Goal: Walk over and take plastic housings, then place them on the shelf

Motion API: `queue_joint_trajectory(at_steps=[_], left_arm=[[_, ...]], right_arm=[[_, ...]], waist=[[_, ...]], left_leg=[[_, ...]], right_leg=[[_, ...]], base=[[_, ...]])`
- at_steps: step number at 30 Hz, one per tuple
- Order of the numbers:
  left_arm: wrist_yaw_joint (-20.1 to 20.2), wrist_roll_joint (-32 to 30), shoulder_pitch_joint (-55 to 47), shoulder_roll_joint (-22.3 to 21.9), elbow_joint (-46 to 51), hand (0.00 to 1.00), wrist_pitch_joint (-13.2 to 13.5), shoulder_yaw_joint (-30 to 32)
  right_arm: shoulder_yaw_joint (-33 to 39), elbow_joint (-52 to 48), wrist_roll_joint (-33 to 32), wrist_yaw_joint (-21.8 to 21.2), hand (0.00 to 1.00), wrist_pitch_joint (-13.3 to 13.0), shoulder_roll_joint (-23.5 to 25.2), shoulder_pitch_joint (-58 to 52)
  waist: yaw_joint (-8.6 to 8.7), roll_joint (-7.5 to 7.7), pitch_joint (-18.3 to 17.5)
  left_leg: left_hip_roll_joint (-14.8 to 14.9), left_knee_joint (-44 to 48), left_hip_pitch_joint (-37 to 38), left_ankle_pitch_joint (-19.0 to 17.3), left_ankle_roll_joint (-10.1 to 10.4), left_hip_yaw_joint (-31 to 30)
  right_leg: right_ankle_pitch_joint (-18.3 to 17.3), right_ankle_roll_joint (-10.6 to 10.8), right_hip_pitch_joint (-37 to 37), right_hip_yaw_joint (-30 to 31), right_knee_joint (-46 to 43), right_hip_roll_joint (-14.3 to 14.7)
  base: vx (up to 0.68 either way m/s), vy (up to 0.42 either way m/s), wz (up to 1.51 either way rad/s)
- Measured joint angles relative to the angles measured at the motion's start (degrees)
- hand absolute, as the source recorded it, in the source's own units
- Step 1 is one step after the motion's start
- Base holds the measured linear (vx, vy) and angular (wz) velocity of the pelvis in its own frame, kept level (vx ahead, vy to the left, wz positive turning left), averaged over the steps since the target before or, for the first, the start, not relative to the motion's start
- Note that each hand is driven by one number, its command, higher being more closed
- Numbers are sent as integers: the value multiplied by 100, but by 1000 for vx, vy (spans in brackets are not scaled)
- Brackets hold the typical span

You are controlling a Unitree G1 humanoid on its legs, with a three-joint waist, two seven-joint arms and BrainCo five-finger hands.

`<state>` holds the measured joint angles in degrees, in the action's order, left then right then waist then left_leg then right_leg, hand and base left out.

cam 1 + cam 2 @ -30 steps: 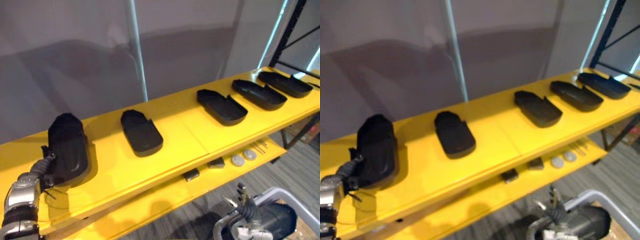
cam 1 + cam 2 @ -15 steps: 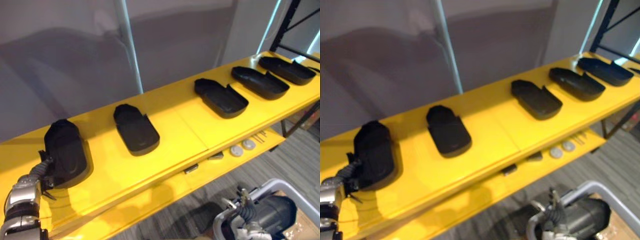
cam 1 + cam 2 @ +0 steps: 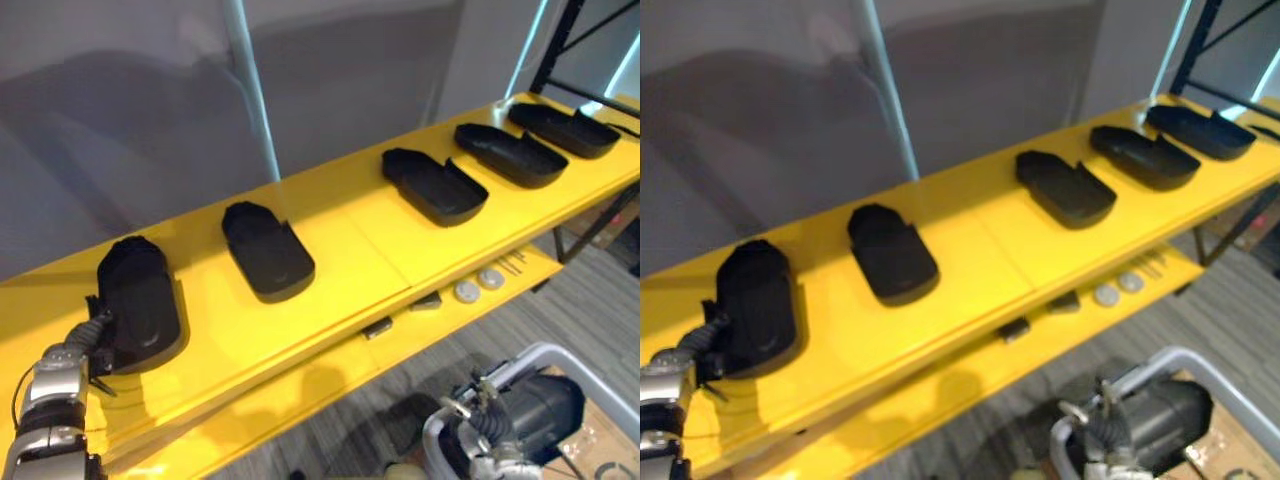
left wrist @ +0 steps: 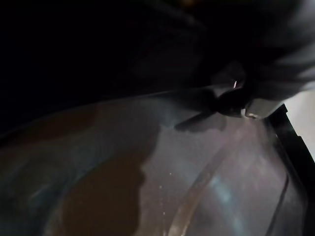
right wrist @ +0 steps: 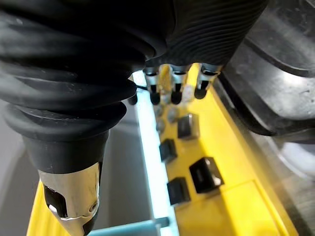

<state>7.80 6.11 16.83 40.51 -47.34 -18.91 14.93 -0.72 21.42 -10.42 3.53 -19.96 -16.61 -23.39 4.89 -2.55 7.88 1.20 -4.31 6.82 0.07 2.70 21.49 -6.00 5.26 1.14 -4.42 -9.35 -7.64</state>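
1. Leftmost housing lies on the yellow shelf, its near end touching the left hand.
2. That hand's fingers are hidden against the housing; I cannot tell whether they grip it.
3. Four other housings lie along the shelf to that hand's right, well apart from it.
4. Right hand hangs below the shelf, fingers relaxed, holding nothing.

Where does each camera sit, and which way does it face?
Left eye view: on the head, looking down at the yellow shelf and housings; left hand lower left.
Right eye view: same scene, slightly offset; right hand lower right.
Left wrist view: close against the leftmost housing.
Right wrist view: along the right hand to the lower shelf.
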Motion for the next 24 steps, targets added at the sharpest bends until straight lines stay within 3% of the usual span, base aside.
queue_joint_trajectory(at_steps=[13, 14, 24], left_arm=[[531, -21, -61, 2, 12, 100, -4, -44], [537, -17, -88, 0, 13, 0, -3, -44], [314, 156, -131, -158, 23, 0, 8, 28]], right_arm=[[-1, -2, 6, -103, 0, -1, -80, 119], [-1, -2, 6, -103, 0, -1, -88, 112], [-1, -1, 6, -117, 0, -2, -131, 119]], waist=[[55, -33, 20], [60, -33, 20], [68, -45, 9]], left_leg=[[14, 89, 35, -2, 2, -39], [14, 90, 43, -1, 1, -37], [3, 72, 57, 4, -6, -50]], right_leg=[[-1, -1, 93, -33, -8, -6], [-1, -1, 95, -32, -17, -7], [8, 14, 117, -45, 7, -13]], base=[[2, -5, 1], [-42, -15, -2], [-12, -12, 0]])
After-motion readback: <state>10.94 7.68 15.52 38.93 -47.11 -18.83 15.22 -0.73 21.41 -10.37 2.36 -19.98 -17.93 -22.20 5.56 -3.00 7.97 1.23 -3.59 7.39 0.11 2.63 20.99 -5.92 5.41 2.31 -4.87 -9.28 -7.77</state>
